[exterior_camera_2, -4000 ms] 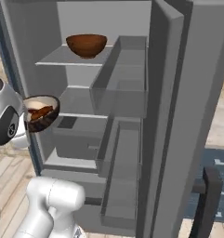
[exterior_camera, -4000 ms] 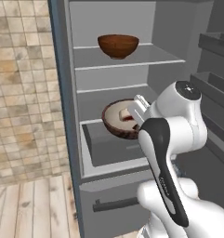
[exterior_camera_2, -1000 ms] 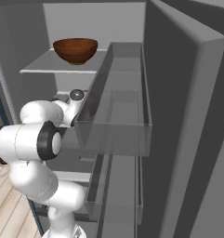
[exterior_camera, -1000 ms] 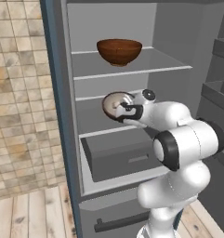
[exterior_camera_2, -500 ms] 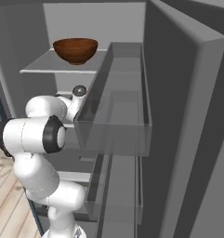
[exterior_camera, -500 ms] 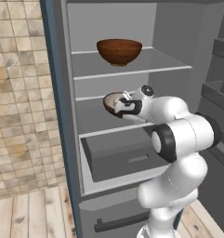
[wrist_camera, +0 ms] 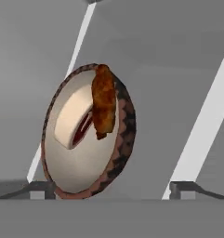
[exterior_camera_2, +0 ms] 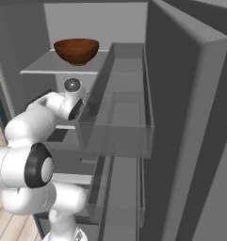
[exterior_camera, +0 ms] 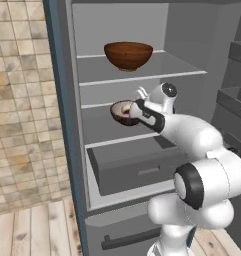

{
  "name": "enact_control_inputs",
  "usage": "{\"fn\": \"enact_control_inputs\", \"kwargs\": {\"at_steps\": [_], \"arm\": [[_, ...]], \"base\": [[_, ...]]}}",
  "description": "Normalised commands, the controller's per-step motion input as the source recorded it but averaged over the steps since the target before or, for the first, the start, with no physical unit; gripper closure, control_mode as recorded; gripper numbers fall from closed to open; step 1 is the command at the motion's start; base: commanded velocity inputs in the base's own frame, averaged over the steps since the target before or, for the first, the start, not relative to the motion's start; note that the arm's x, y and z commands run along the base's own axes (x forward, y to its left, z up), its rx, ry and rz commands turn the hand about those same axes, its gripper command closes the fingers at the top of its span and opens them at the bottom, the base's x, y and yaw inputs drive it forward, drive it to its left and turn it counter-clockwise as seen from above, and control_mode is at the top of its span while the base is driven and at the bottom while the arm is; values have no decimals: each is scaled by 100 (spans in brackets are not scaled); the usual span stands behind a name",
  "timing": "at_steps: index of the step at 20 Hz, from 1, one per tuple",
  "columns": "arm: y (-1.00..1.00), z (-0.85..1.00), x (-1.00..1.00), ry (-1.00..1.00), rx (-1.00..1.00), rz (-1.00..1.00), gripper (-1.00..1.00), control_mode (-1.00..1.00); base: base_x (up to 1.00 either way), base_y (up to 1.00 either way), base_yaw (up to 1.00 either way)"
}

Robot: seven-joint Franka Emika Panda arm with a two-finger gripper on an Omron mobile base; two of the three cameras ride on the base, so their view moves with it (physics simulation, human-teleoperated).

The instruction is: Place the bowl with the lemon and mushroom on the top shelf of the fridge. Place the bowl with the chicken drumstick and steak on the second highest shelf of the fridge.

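The large reddish-brown bowl (exterior_camera: 128, 55) (exterior_camera_2: 76, 50) stands on the top shelf (exterior_camera: 184, 66); its wall hides what is in it. A smaller dark bowl (exterior_camera: 122, 112) (wrist_camera: 85, 135) with the chicken drumstick (wrist_camera: 104, 102) and steak (wrist_camera: 81, 132) rests toward the back of the second highest shelf (exterior_camera: 104, 131). My gripper (exterior_camera: 135, 110) (wrist_camera: 111, 188) is open near this bowl. Its fingertips (wrist_camera: 39, 188) stand wide apart, clear of the bowl's near rim, and do not clamp it.
The fridge door stands open on the right with clear door bins (exterior_camera_2: 116, 117) close beside my arm. A grey drawer (exterior_camera: 137, 167) sticks out below the second shelf. A tiled wall (exterior_camera: 22, 100) and wooden floor lie to the left.
The jaws have gone from shut on the small bowl to wide open. The bowl has settled from tilted to level on the second shelf.
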Motion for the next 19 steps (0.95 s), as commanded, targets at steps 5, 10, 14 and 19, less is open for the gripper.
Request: {"fn": "enact_control_inputs", "kwargs": {"at_steps": [5, 10, 14, 19], "arm": [[0, 55, -100, -17, 0, 0, -100, -100], [0, 23, -100, -7, 0, 0, -100, -100], [0, 34, -100, -1, 0, 0, -100, -100], [0, 65, -100, 0, 0, 0, -100, -100]], "base": [[0, 0, 0], [0, 0, 0], [0, 0, 0], [0, 0, 0]]}}
